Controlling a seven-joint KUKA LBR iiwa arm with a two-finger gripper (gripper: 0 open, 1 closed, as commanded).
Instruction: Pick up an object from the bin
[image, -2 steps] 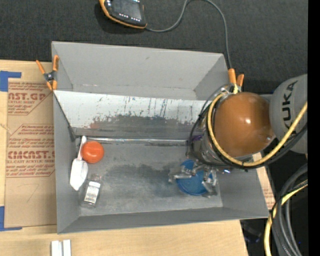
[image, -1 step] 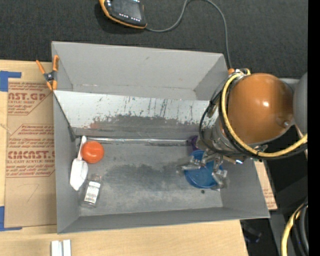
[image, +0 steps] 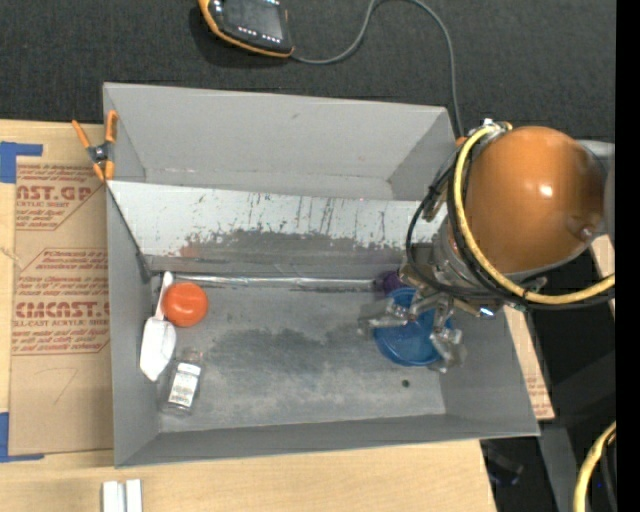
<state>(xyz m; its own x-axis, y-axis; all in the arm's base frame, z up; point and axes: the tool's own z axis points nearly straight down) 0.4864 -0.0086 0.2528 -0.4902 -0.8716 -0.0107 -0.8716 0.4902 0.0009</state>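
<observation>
One gripper (image: 418, 335): low at the right end of the bin, under the arm's rounded orange cover (image: 520, 200); its metal fingers (image: 383, 323) stand spread apart.
Blue disc (image: 400, 347): a flat, round blue thing on the bin floor, right under the gripper and between its spread fingers; whether they touch it cannot be told.
Purple thing (image: 387, 283): small, just behind the gripper, partly hidden.
Orange ball (image: 185, 303): at the left end, well apart from the gripper.
White plastic piece (image: 157, 346): just below the ball, by the left wall.
Small clear bottle (image: 182, 385): lying beside the white piece, near the front left corner.
Grey metal bin (image: 290, 350): scuffed floor.
</observation>
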